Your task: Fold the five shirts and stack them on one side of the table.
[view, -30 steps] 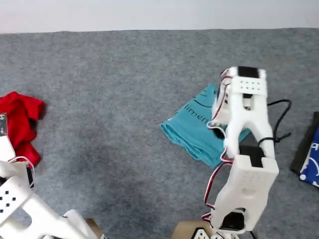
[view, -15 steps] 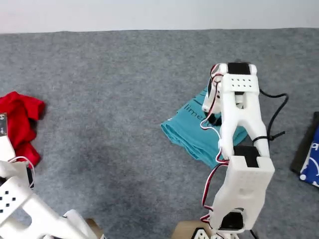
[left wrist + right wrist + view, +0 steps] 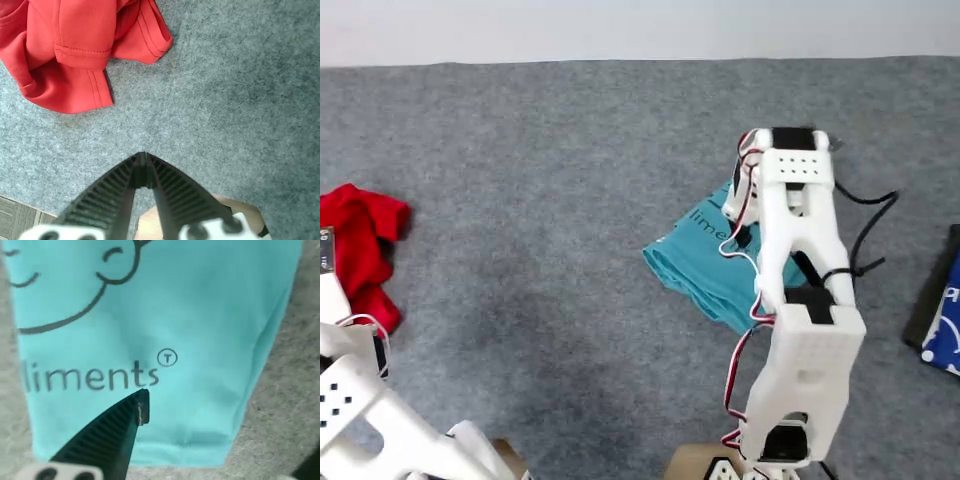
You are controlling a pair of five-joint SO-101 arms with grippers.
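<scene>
Two shirts lie well apart on the grey table (image 3: 540, 180): a folded teal shirt (image 3: 700, 265) beneath the right gripper (image 3: 220, 435), whose jaws stand wide above its print, and a crumpled red shirt (image 3: 360, 235) near the left gripper (image 3: 145, 159), pinched closed on nothing.

The white right arm (image 3: 790, 230) has swung slightly left and stretched farther toward the worktop's far edge, covering more of the folded teal cotton shirt (image 3: 695, 265).
</scene>
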